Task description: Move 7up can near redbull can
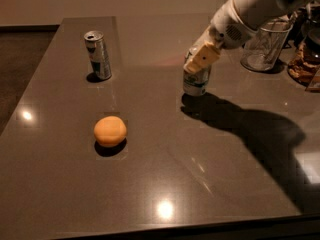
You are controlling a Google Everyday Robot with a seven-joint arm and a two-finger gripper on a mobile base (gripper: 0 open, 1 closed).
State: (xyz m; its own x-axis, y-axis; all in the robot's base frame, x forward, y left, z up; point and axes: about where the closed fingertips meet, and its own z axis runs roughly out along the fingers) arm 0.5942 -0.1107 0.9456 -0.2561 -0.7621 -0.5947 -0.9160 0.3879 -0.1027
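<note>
The 7up can (196,83), white and silver with green lettering, stands right of the table's middle. My gripper (198,59) comes in from the upper right and is shut on the can's top. One tan finger (203,57) lies across the can's front and the other is hidden behind it. I cannot tell whether the can touches the table. The redbull can (98,55), slim and silver-blue, stands upright at the far left, well apart from the 7up can.
An orange (110,131) lies on the grey table (165,184), front left of the middle. A clear glass jug (265,46) and a dark jar (305,59) stand at the far right. The arm's shadow falls across the right side.
</note>
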